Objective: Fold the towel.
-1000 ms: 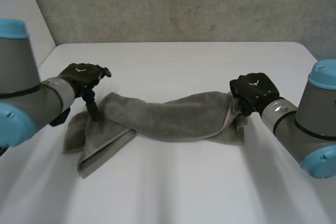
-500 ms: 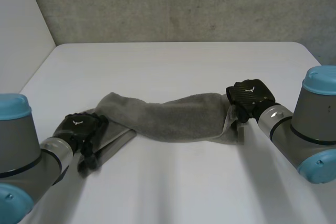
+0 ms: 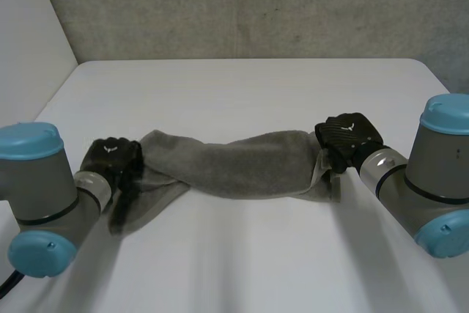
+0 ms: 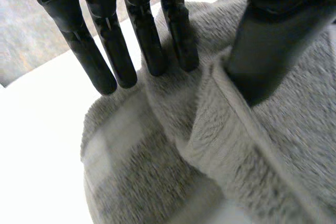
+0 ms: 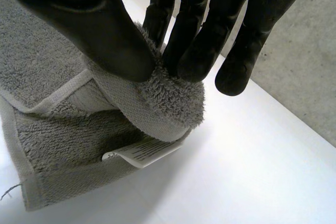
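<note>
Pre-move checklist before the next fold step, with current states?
1. Right robot hand pinching the towel: ok, a fold sits between thumb and fingers.
2. Left robot hand pinching the towel: ok, a ridge sits between thumb and fingers.
3. Hands at opposite ends: ok.
4. Towel flat: not ok, bunched and twisted mid-span.
5. Right end's lower layer held: not ok, it lies on the table with the label.

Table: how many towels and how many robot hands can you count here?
Towel: 1
Robot hands: 2, the left robot hand and the right robot hand
Total: 3
</note>
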Robot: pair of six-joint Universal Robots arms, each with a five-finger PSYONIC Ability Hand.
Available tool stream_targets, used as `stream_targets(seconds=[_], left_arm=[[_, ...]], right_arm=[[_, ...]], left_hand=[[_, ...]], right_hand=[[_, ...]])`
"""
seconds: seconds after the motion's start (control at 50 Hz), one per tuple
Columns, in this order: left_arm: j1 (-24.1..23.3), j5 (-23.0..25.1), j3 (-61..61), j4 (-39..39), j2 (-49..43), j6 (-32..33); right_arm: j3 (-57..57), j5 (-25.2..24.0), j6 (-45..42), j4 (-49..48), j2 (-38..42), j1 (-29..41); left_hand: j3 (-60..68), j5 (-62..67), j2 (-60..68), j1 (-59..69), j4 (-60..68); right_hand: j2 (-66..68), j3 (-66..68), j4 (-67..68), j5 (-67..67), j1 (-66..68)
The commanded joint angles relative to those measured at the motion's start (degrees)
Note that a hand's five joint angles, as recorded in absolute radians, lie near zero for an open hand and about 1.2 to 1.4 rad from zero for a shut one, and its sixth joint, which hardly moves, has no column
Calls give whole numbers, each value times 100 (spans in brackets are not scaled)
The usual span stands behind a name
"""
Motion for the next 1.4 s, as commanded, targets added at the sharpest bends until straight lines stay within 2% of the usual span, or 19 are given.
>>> stream_targets(seconds=[0.02, 0.12, 0.16, 0.2, 0.22, 0.26, 0.28, 0.32, 0.4, 0.46, 0.54, 0.6, 0.7, 0.8, 0.86, 1.04, 1.14, 1.3, 1.4], left_arm=[[6, 44, 367, 18, -43, 254], [6, 88, 1203, -17, -148, 1222], [6, 79, 2156, 26, -113, 2071], [-2, 70, 2779, 53, -96, 2362], [-2, 70, 2785, 53, -96, 2365], [-38, 70, 4176, 271, -139, 2426], [-38, 70, 4183, 273, -139, 2426], [-11, 70, 5137, 814, -140, 2120], [15, 88, 5369, 1613, -35, 1681], [111, 79, 5300, 2073, 45, 1285], [217, 88, 4798, 1837, 151, 1081], [288, 211, 4025, 1556, 256, 976], [340, 694, 2618, 1442, 370, 914], [577, 1282, 619, 1477, 563, 967], [622, 1362, 237, 1494, 581, 976], [657, 1450, -1037, 1696, 537, 985], [657, 1441, -1099, 1889, 511, 985], [657, 1424, -1126, 2197, 239, 985], [657, 1397, -1117, 2329, 54, 993]], right_arm=[[-286, -77, -27, 33, -9, -36], [-1165, -121, -326, 121, 44, -18], [-2048, -330, -484, -184, 70, -53], [-2488, -497, -423, -639, 62, -71], [-2492, -499, -423, -643, 62, -71], [-2913, -631, -117, -2418, 27, -36], [-2914, -631, -115, -2427, 27, -36], [-3028, -544, 523, -4221, -26, -88], [-2950, -455, 1104, -4879, -70, -106], [-2923, -455, 1265, -4138, -219, -97], [-2941, -630, 1160, -2135, -272, -97], [-2923, -701, 966, -1584, -246, -97], [-2284, -1140, -542, -391, -219, -45], [-1581, -1193, -1501, 111, -202, -79], [-1071, -1158, -1889, 471, -246, -36], [-75, -974, -1820, 763, -422, -106], [459, -482, -777, 474, -983, -315], [1093, -622, -45, -62, -1151, -1116], [1129, -666, -10, -186, -1151, -1161]], left_hand=[[2176, 1275, 2186, 2165, 2195], [2185, 1284, 2195, 2174, 2205], [2185, 1284, 2195, 2174, 2205], [2185, 1284, 2195, 2174, 2205], [2185, 1284, 2195, 2174, 2205], [2185, 1284, 2195, 2174, 2205], [2185, 1284, 2195, 2174, 2205], [2185, 1284, 2195, 2174, 2205], [2185, 1284, 2195, 2174, 2205], [2185, 1284, 2195, 2174, 2205], [2185, 1284, 2195, 2174, 2205], [2185, 1284, 2195, 2174, 2205], [2185, 1284, 2195, 2174, 2205], [2185, 1284, 2195, 2174, 2205], [2185, 1284, 2195, 2174, 2205], [2185, 1284, 2195, 2174, 2205], [2185, 1284, 2195, 2174, 2205], [2185, 1284, 2195, 2174, 2205], [0, -900, 10, -11, 20]], right_hand=[[578, 413, 384, 409, 547], [578, 413, 384, 409, 547], [578, 413, 384, 409, 547], [578, 413, 384, 409, 547], [578, 413, 384, 409, 547], [578, 413, 384, 409, 547], [578, 413, 384, 409, 547], [578, 413, 384, 409, 547], [578, 413, 384, 409, 547], [578, 413, 384, 409, 547], [578, 413, 384, 409, 547], [578, 413, 384, 409, 547], [578, 413, 384, 409, 547], [578, 413, 384, 409, 547], [578, 413, 384, 409, 547], [578, 413, 384, 409, 547], [578, 413, 384, 409, 547], [578, 413, 384, 409, 547], [578, 413, 384, 409, 547]])
